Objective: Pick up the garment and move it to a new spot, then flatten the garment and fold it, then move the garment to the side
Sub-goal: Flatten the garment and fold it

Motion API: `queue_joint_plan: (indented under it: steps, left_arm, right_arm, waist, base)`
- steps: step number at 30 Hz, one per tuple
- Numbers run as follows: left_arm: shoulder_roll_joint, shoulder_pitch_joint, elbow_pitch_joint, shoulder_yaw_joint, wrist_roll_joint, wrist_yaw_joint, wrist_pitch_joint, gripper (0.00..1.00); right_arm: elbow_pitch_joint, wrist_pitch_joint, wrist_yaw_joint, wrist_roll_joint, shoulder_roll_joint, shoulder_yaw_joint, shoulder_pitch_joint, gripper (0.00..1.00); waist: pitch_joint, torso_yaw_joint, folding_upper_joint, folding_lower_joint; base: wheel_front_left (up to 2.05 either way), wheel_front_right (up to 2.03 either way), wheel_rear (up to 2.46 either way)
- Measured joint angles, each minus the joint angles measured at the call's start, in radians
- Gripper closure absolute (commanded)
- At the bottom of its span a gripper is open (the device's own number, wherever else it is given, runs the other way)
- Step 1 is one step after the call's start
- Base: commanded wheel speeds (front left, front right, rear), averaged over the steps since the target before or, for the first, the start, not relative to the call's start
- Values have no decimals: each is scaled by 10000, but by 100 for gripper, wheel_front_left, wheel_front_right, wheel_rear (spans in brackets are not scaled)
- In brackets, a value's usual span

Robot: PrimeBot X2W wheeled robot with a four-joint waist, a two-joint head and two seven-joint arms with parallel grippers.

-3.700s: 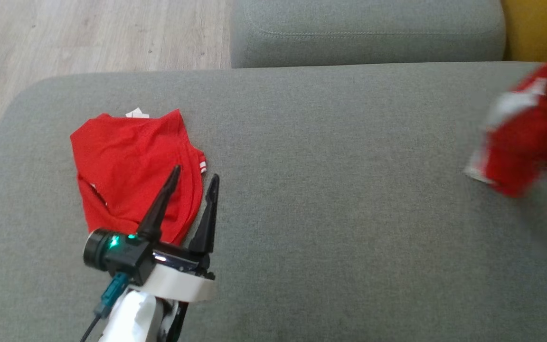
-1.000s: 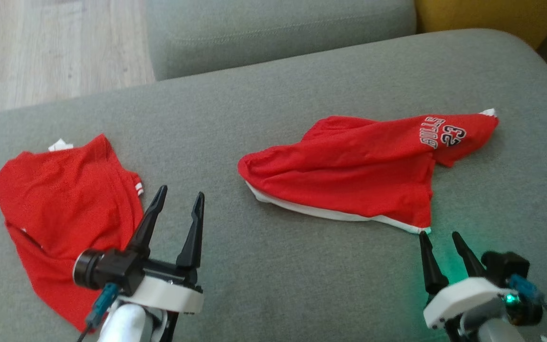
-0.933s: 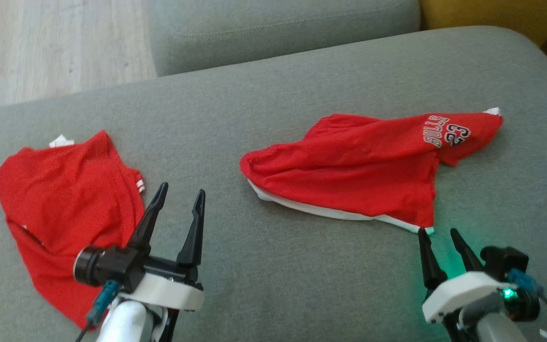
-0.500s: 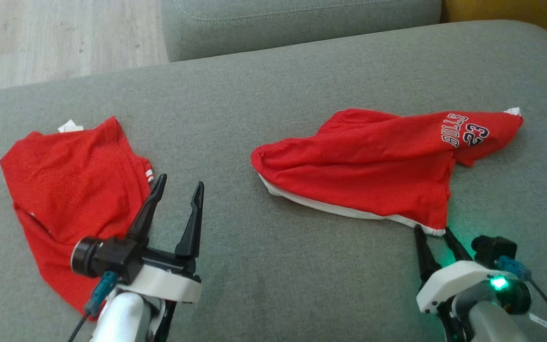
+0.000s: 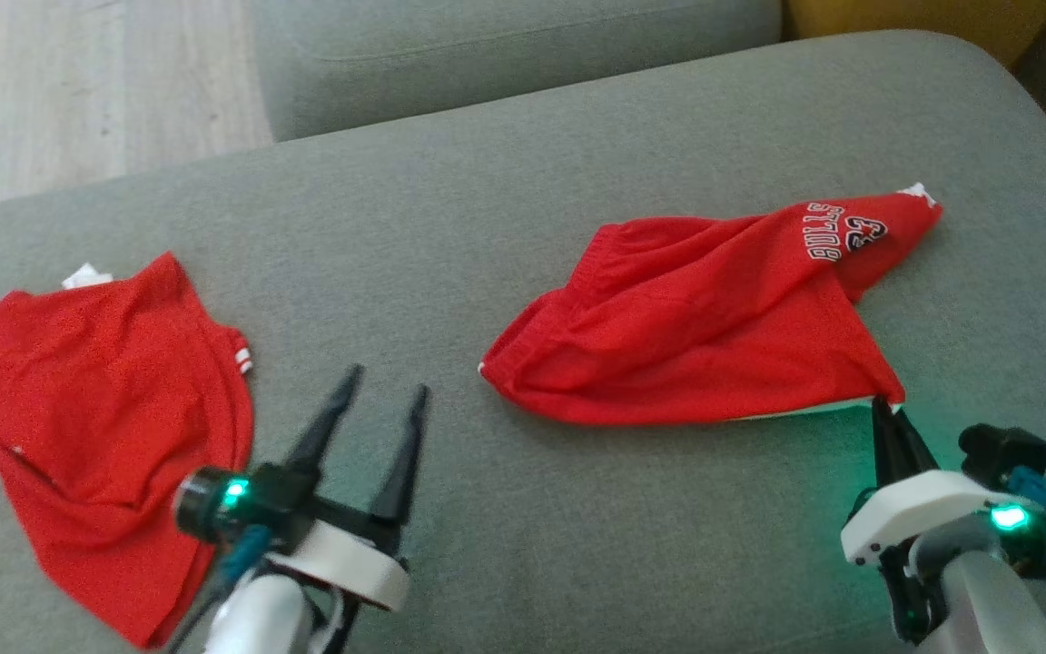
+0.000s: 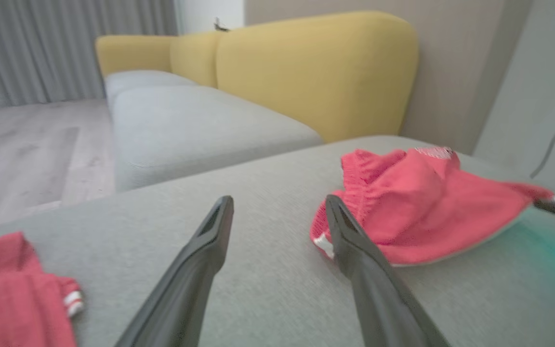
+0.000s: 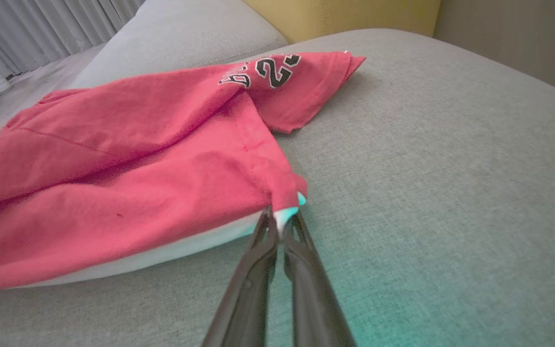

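1. At the far left lay a second red garment (image 5: 96, 427), flat and apparently folded, with a white tag at its far edge. It looked like no part of the step in hand.
2. The left hand (image 5: 387, 380) hung just right of it, above bare cushion, its fingers spread wide and holding nothing.
3. The garment (image 5: 705, 336), red shorts with black-and-white lettering (image 5: 836, 232) on the far right leg, lay rumpled right of centre. The waistband pointed left and one leg was folded over the other.
4. The right hand (image 5: 884, 407) was pinched tight on the near right corner of the garment, gripping the white hem (image 7: 284, 217) between its fingertips.
5. Judged from this, the first step was done: the corner was seized for flattening, while the cloth rested almost wholly on the sofa.
6. The next move likely called for taking the waistband end too and spreading the garment flat where it lay. The thin pinch might slip, and the free left hand would be needed on the waistband to spread the garment out.
7. The surface was a broad grey seat cushion (image 5: 523, 227), woven, soft and likely to drag on cloth. Beyond it, from the left, were pale wood floor (image 5: 78, 82), grey curtains (image 6: 65, 43), a further grey cushion (image 5: 505, 54) and a yellow backrest (image 6: 316, 72).
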Motion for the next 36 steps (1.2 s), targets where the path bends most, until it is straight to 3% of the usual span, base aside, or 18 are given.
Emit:
queue_joint_plan:
  steps: [12,17,25,36]
  left_arm:
    - [1126,-1984,1950,-4088,-708,-86,562,0]
    - [1425,-2960,3058,-4514,-150,-77,395,0]
    - [1220,-3767,3756,-4987,368,-69,25,0]
    - [1204,-4191,3538,-5382,441,-84,15,0]
  right_arm:
    - [-1116,713,0,150,2,349,-1,100]
    - [-1264,761,0,253,4,487,-17,100]
    - [-1392,788,0,324,4,623,-19,100]
    - [-1563,786,0,575,4,744,-45,100]
  waist:
    - [640,-659,0,0]
    - [914,-844,0,1]
    - [1102,-1019,0,0]
    - [1300,-1107,0,0]
  base:
    - [0,0,0]
    - [0,0,0]
    - [0,0,0]
    - [0,0,0]
